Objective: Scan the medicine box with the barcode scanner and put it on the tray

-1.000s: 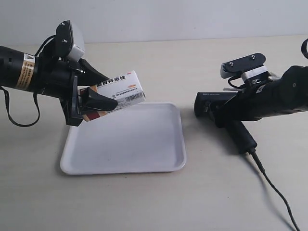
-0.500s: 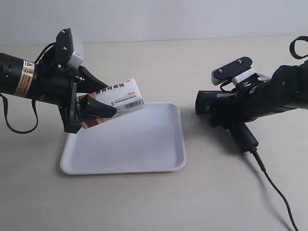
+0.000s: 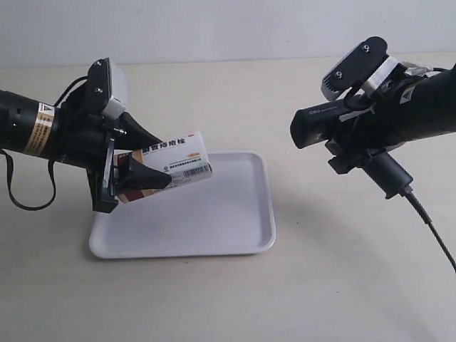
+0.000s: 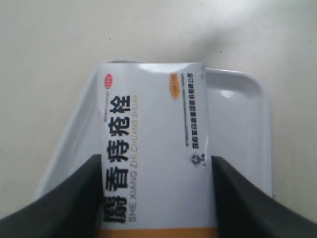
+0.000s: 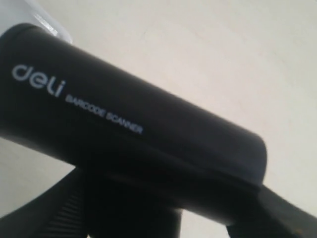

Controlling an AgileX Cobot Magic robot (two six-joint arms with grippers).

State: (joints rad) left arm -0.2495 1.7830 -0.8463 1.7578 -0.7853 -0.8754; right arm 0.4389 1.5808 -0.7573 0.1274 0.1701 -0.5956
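Box point(image 3: 171, 164): pinched at its red end by the left gripper point(image 3: 128, 178), tilted, above the tray point(image 3: 214, 228).
Scanner point(image 3: 342, 125): lifted off the table, apparently clamped by the right gripper point(image 3: 356, 146); head faces the box.
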